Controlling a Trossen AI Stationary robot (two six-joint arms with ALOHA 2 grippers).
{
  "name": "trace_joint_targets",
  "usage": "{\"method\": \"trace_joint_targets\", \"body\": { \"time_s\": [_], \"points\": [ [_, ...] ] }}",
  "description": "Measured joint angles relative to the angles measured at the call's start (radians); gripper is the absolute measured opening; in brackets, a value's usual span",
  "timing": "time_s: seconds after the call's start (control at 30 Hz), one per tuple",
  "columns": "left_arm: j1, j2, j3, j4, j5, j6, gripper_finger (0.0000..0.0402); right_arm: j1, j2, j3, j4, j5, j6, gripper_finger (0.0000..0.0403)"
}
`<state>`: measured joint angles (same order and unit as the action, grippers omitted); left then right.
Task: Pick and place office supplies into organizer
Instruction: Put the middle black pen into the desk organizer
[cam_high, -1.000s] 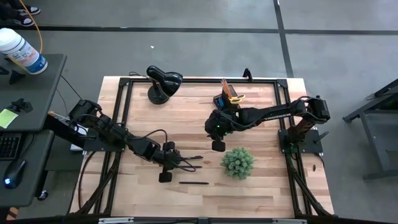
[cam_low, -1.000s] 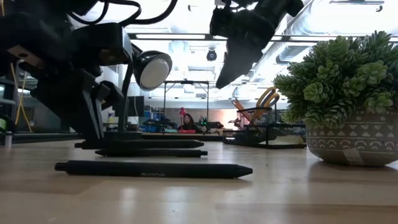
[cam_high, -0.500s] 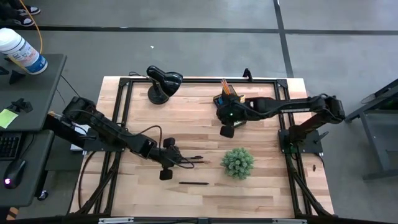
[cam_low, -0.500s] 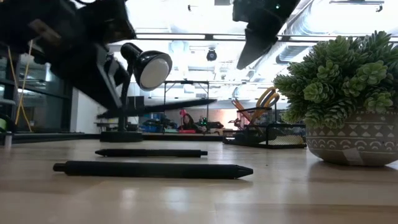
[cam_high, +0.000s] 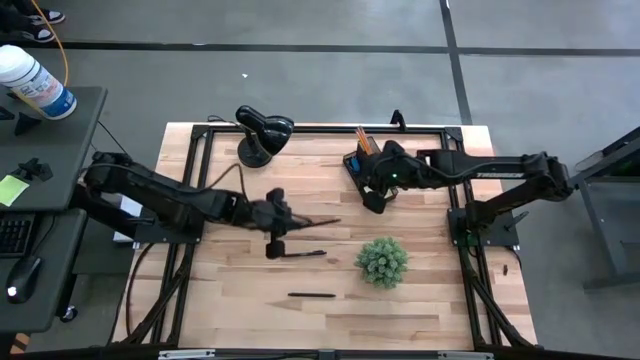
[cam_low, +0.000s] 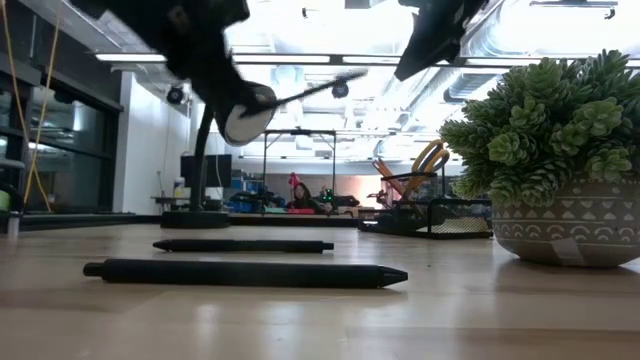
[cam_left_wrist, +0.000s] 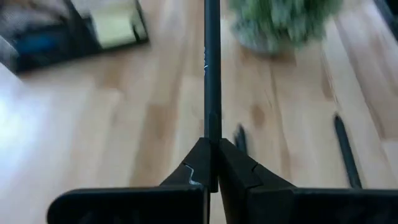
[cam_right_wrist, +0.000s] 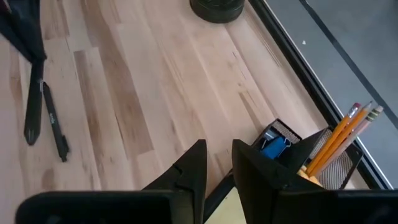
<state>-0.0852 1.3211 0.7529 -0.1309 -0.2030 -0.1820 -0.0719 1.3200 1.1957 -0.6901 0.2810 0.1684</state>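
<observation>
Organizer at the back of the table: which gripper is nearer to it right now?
Right. The right gripper hovers right beside the organizer, empty. The left gripper is toward the table's middle, shut on a black pen.

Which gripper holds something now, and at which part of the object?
The left gripper pinches a thin black pen at one end, lifted off the table. The right gripper holds nothing.

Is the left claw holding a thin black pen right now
Yes, in the left wrist view the left claw has its two dark fingers pressed shut on a thin black pen that sticks straight out ahead of it.
</observation>
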Motion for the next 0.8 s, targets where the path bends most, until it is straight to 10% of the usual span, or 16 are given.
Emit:
{"method": "trace_joint_targets", "body": {
  "time_s": [0.53, 0.8],
  "points": [
    [0.176, -0.045, 0.304, -0.145, -0.039, 0.344, 0.0000, 0.001, -0.089, -0.006, -0.036, 0.170, 0.107, 0.0073],
    [0.232, -0.044, 0.343, -0.173, -0.019, 0.382, 0.0000, 0.000, -0.295, -0.477, 0.507, 0.155, 0.390, 0.0073]
  ]
}}
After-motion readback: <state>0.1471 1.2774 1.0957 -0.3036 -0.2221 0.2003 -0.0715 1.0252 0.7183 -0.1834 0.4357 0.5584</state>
